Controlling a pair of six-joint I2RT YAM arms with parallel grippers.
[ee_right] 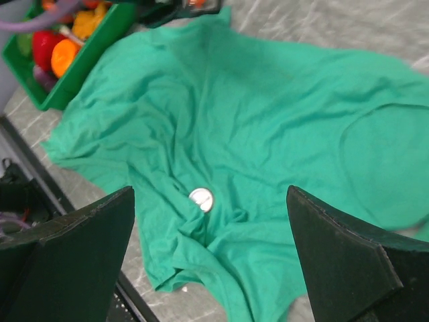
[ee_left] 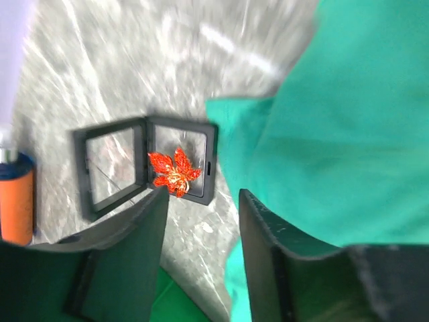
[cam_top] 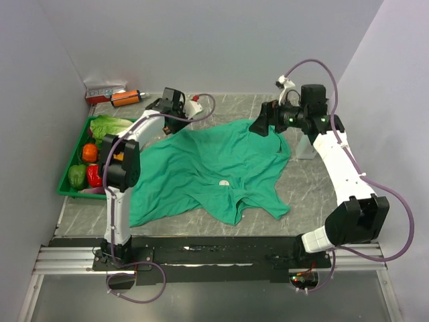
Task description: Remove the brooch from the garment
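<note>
The brooch (ee_left: 174, 171), an orange-red leaf-shaped ornament, lies in the right half of a small black hinged case (ee_left: 199, 136) that stands open on the marble table. My left gripper (ee_left: 203, 201) hovers just in front of it, open, with only bare table and an edge of the garment between its fingers. The garment (cam_top: 214, 168), a wrinkled teal-green T-shirt, is spread over the middle of the table, and its edge (ee_left: 348, 134) lies right of the case. My right gripper (ee_right: 209, 194) hangs wide open above the shirt (ee_right: 268, 121), holding nothing. A small silver disc (ee_right: 201, 199) rests on the fabric.
A green bin (cam_top: 68, 171) of vegetables stands at the left edge. An orange cylinder (cam_top: 126, 98) and a red-and-white box (cam_top: 104, 90) sit at the back left; the cylinder (ee_left: 17, 201) is left of the case. A white stand (cam_top: 305, 147) rises by the right arm.
</note>
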